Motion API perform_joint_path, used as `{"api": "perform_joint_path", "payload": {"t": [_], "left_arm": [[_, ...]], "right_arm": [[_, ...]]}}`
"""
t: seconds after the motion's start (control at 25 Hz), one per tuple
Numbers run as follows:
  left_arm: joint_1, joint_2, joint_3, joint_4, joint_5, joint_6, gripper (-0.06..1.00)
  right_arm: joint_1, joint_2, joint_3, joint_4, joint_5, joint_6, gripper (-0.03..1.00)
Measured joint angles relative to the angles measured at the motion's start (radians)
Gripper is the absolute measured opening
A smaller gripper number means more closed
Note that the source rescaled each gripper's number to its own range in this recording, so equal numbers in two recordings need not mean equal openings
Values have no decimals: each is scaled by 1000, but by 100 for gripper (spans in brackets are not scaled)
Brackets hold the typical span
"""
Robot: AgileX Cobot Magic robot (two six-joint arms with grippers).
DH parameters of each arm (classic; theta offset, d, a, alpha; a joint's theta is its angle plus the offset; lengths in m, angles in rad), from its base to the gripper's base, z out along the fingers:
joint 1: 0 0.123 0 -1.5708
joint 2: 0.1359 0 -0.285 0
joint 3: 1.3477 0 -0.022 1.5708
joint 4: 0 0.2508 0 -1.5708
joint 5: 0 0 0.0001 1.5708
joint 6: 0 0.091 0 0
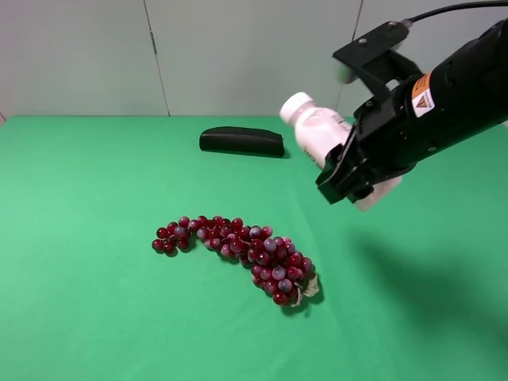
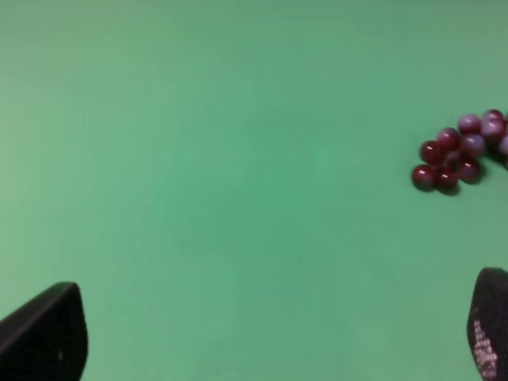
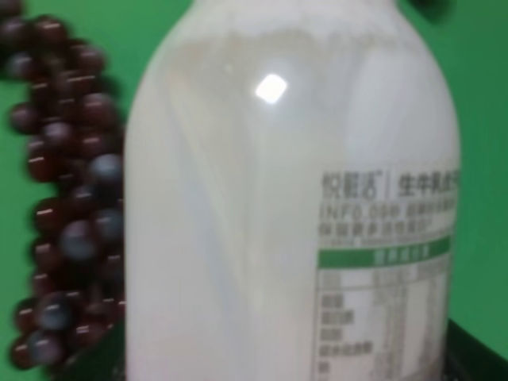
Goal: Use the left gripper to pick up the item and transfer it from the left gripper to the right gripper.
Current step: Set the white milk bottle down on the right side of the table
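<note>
Since the black left gripper (image 2: 274, 329) gapes empty, the orange-stickered right gripper (image 1: 349, 171), clamped on the small white plastic bottle (image 1: 316, 131), must grip firmly.

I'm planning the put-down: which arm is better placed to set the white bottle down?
Right. Its orange-stickered black tool holds the small white plastic screw-capped bottle aloft; the left black tool is open and empty.

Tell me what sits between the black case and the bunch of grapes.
Nothing. The exterior high view shows only bare green table between the black case and the grapes.
</note>
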Motion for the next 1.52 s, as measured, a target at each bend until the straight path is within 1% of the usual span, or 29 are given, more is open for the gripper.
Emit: {"api": "perform_joint_path", "payload": {"t": [0.08, 0.28, 0.4, 0.56, 0.64, 0.8, 1.16, 1.52], "left_arm": [[14, 0, 0, 0, 0, 0, 89], [18, 0, 0, 0, 0, 0, 89], [18, 0, 0, 0, 0, 0, 89], [18, 0, 0, 0, 0, 0, 89], [18, 0, 0, 0, 0, 0, 89], [18, 0, 0, 0, 0, 0, 89], [18, 0, 0, 0, 0, 0, 89], [18, 0, 0, 0, 0, 0, 89]], "right_arm": [[-51, 0, 0, 0, 0, 3, 3], [-208, 8, 0, 0, -8, 1, 3], [-296, 46, 0, -1, -21, -33, 3], [-380, 128, 0, 13, -50, -54, 3], [-398, 163, 0, 18, -84, -62, 3], [-400, 236, 0, 25, -135, -70, 3], [-400, 398, 0, 33, -173, -70, 3], [-400, 465, 0, 34, -215, -70, 3]]}}
